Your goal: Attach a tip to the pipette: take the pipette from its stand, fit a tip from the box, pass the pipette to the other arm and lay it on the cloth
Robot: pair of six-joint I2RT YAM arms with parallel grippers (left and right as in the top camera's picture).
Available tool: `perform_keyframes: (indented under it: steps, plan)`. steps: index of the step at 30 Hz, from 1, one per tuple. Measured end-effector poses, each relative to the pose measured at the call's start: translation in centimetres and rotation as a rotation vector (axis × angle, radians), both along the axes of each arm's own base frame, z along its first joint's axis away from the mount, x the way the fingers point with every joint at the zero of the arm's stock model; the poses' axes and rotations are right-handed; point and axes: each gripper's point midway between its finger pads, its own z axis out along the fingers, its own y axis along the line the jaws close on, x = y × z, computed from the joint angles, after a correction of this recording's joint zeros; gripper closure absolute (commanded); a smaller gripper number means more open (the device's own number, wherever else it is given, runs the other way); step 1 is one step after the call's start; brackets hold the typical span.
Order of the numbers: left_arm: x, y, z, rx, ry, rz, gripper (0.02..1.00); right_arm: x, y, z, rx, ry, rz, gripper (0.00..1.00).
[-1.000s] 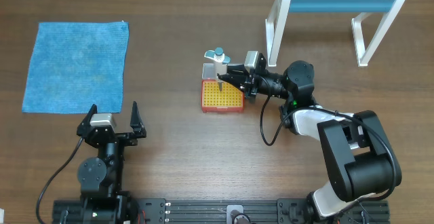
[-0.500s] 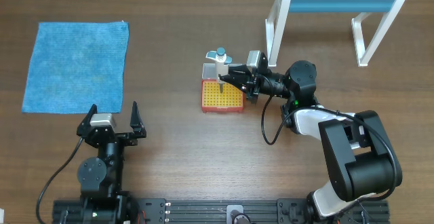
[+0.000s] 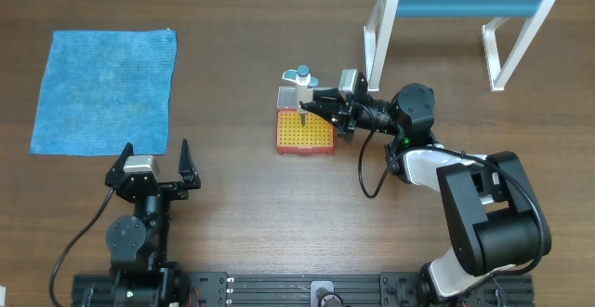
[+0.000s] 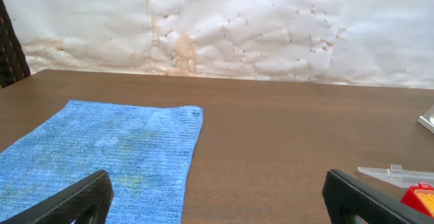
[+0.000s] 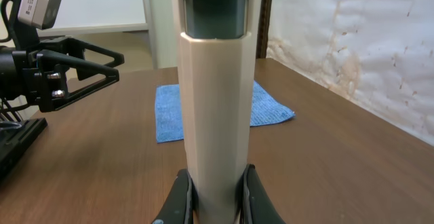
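Jaws of the right gripper (image 3: pixel 310 103) pinch the pipette (image 3: pixel 300 86) by its pale body. They hold it upright just above the centre of the top view, with its lower end over the upper left rows of the orange tip box (image 3: pixel 305 132). You cannot tell whether the nose has entered a tip. Jaws of the left gripper (image 3: pixel 153 156) are spread wide and hold nothing, at the lower left, just below the blue cloth (image 3: pixel 104 91). The white stand (image 3: pixel 465 9) sits at the upper right.

Hazards to watch, as judged from this pose:
- If the nose is off a tip's axis or the body is tilted, pressing down may jam it against the rack or push the box across the table.
- The smooth body may slide up between the fingers under the push, leaving the tip loosely seated so that it drops at the handover.
- A tip seated too tightly may drag the light box up when you lift.
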Motion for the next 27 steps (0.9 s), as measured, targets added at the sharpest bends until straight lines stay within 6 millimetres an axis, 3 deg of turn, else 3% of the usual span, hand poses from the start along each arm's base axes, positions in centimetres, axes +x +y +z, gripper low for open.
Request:
perform_keyframes:
  steps: [27]
  plan:
    - [0.0,0.0,0.0,0.0,0.0,0.0,0.02,0.0,0.0,-1.1,-0.017,0.002,-0.006,0.921]
